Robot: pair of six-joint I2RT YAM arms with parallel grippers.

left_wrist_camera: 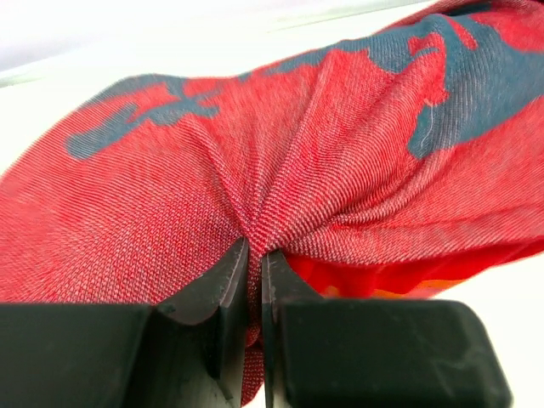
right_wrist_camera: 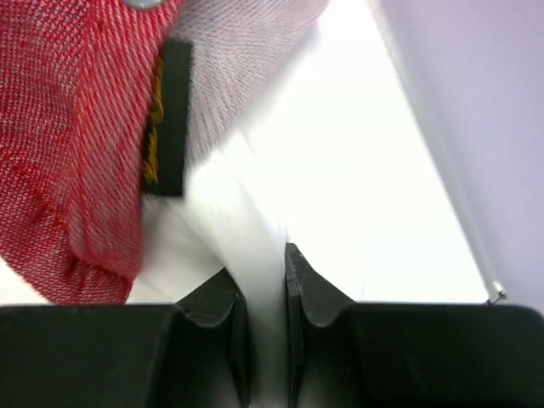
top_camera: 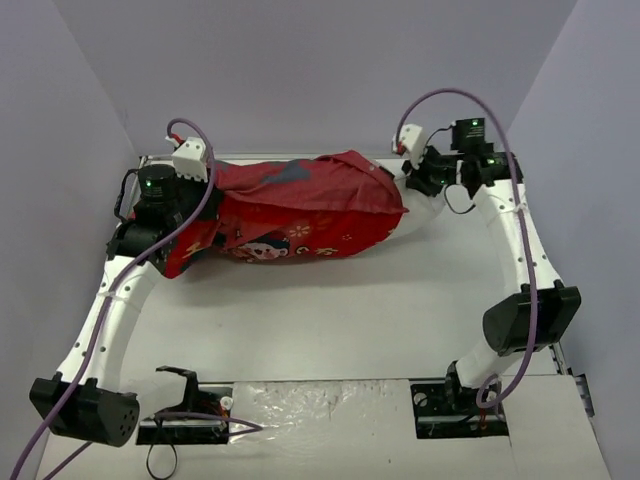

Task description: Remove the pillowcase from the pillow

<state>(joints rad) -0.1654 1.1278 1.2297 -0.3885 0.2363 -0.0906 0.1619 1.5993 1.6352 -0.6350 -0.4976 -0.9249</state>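
The red printed pillowcase (top_camera: pixel 300 210) lies bunched across the far part of the table and covers most of the pillow. The white pillow (top_camera: pixel 418 208) sticks out of its right end. My left gripper (top_camera: pixel 200 185) is shut on a pinch of the red pillowcase (left_wrist_camera: pixel 280 170) at its left end; the fabric gathers between the fingers (left_wrist_camera: pixel 225 289). My right gripper (top_camera: pixel 420 175) is shut on a fold of the white pillow (right_wrist_camera: pixel 268 255) at the far right. In the right wrist view the pillowcase's open edge (right_wrist_camera: pixel 76 161) with a black label (right_wrist_camera: pixel 166 119) lies left of the jaws.
The white table (top_camera: pixel 350 310) has purple walls (top_camera: pixel 70 150) on the left, back and right. A crinkled clear sheet (top_camera: pixel 320 405) lies between the arm bases at the near edge. The right arm's elbow (top_camera: pixel 530 315) hangs over the table's right side.
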